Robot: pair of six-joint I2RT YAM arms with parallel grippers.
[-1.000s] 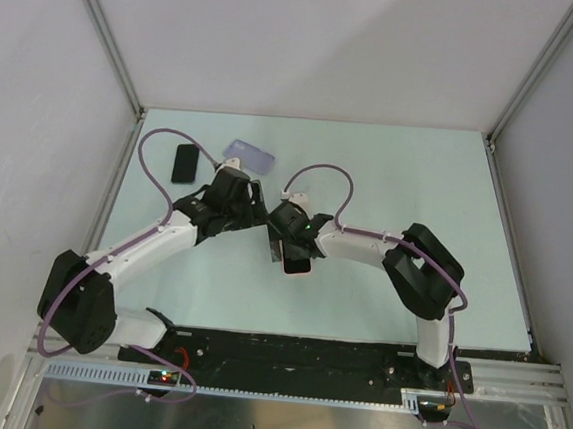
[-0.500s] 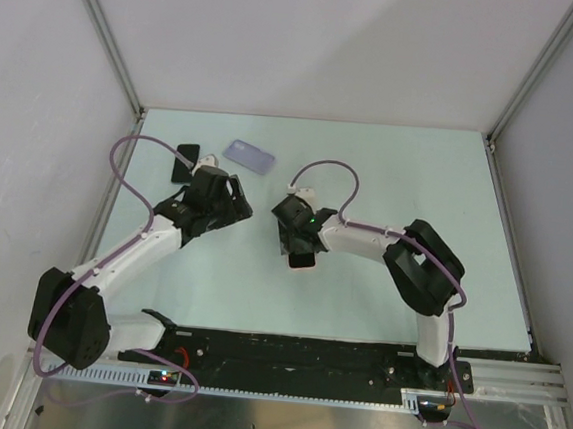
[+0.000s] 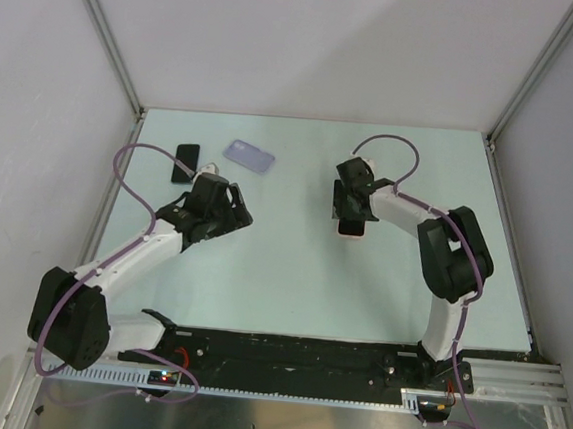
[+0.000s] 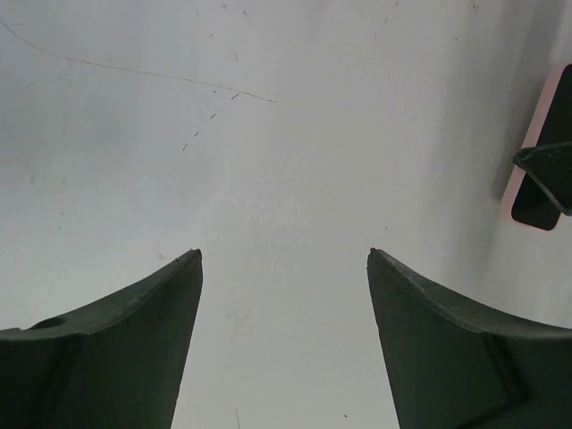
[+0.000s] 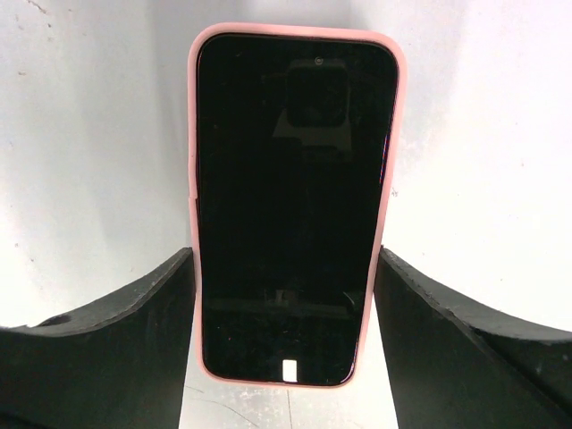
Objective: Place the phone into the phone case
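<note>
A black phone sits inside a pink case [image 5: 293, 206]. My right gripper [image 5: 284, 255] is shut on its long sides, right of the table's middle in the top view [image 3: 352, 223]. I cannot tell whether it rests on the table or hangs just above. A second black phone [image 3: 185, 161] lies bare at the far left, with an empty lavender case [image 3: 248, 155] to its right. My left gripper [image 3: 236, 214] is open and empty over bare table [image 4: 284, 255], just near of those two. The pink-cased phone shows at the right edge of the left wrist view [image 4: 543, 152].
The pale green table [image 3: 290, 285] has grey walls on three sides and a black rail along its near edge. Purple cables loop above both arms.
My right gripper has carried the pink-cased phone from the table's middle to the right and a little farther back. My left gripper has drawn back to the left, away from it.
</note>
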